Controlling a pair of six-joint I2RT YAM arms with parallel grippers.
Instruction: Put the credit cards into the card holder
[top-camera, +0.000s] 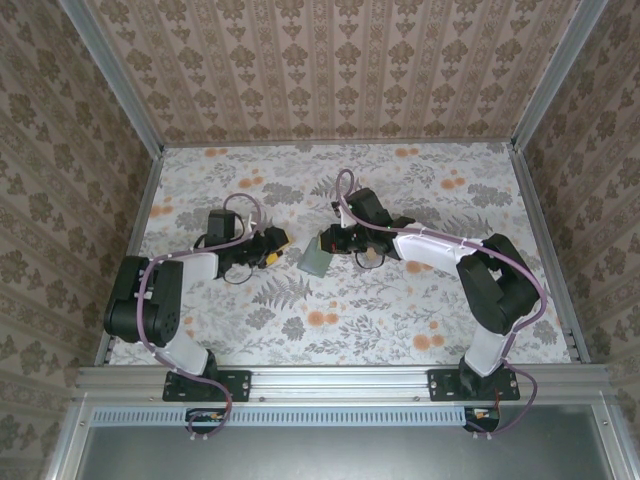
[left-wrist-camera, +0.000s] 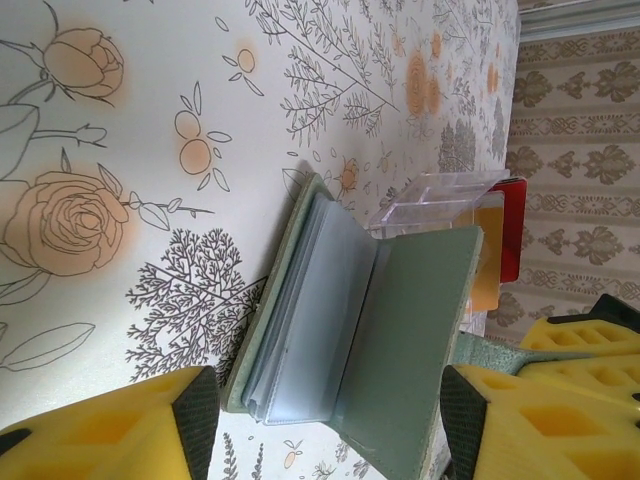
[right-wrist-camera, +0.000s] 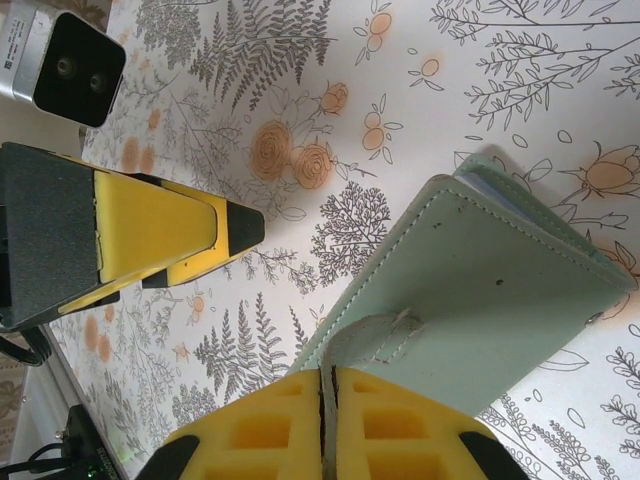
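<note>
The sage-green card holder (left-wrist-camera: 400, 340) lies open on the floral table, its cover lifted and its clear sleeves (left-wrist-camera: 310, 300) exposed. My right gripper (right-wrist-camera: 328, 385) is shut on the holder's strap tab (right-wrist-camera: 375, 340) and holds the cover (right-wrist-camera: 490, 290) up. My left gripper (left-wrist-camera: 328, 425) is open, one yellow finger on each side of the holder's near end, gripping nothing. Behind the cover, a red credit card (left-wrist-camera: 510, 225) and an orange-yellow credit card (left-wrist-camera: 487, 265) stand in a clear plastic tray (left-wrist-camera: 430, 205). From above, the two grippers (top-camera: 277, 245) (top-camera: 328, 240) face each other over the holder (top-camera: 314, 261).
The floral tablecloth (top-camera: 350, 320) spreads wide in front of the arms. Patterned walls and metal rails (top-camera: 150, 215) close in the table on three sides. A left finger (right-wrist-camera: 150, 235) hangs close beside the holder in the right wrist view.
</note>
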